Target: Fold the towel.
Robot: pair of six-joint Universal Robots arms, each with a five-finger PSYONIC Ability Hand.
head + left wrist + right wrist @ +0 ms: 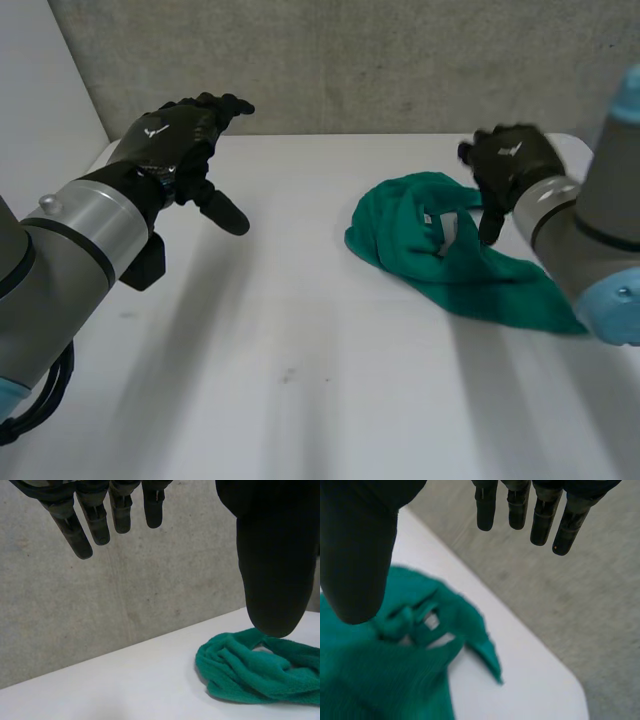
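**A:** Where is the towel (450, 262) lying?

**B:** It is lying crumpled, green, on the white table (300, 340), toward 2 o'clock in the head view.

**A:** What is the right hand (512, 165) doing?

**B:** It is hovering over the towel's 1 o'clock edge. Its fingers are hanging straight, apart from the thumb, and gripping nothing.

**A:** And the left hand (178, 138)?

**B:** It is hanging above the table at 10 o'clock, well apart from the towel. Its fingers are stretching out loosely, holding nothing.
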